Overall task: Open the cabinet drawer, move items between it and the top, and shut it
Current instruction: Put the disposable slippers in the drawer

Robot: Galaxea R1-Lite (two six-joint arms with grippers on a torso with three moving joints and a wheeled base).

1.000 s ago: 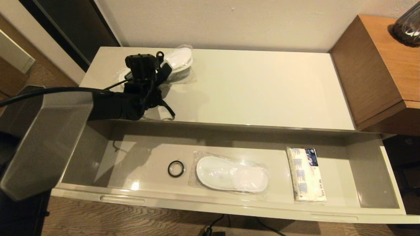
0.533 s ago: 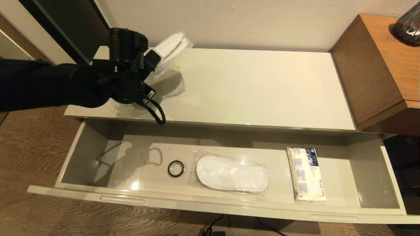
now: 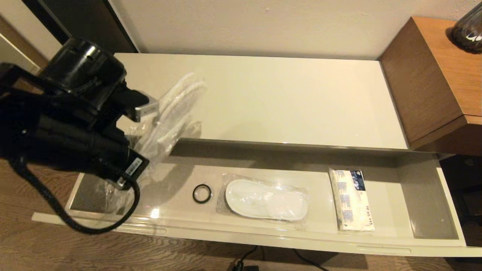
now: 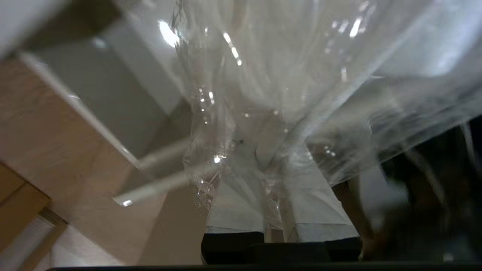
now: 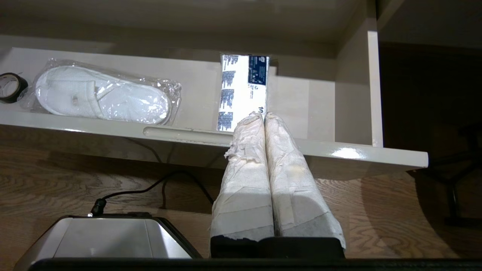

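The left gripper (image 4: 276,195) is clamped on the plastic wrap of a pair of wrapped slippers (image 3: 171,113), which hangs in the air over the left end of the open cabinet drawer (image 3: 429,195), just off the front edge of the top (image 3: 282,98). To do this step well, I'd say the arm should carry the packet clear of the drawer's rim, lower it flat onto the bare floor at the left, short of the black ring (image 3: 202,194), and only then let go (the film is slippery and the grip is on wrap alone, so a swing could shake it loose). A second slipper packet (image 3: 265,199) and the tissue pack (image 3: 352,199) lie further right in the drawer. The left wrist view shows the fingers (image 4: 235,203) pinching crumpled film, which the head view hides behind the arm. The right wrist view shows the right gripper (image 5: 264,116) pressed together and empty, parked below the drawer front.
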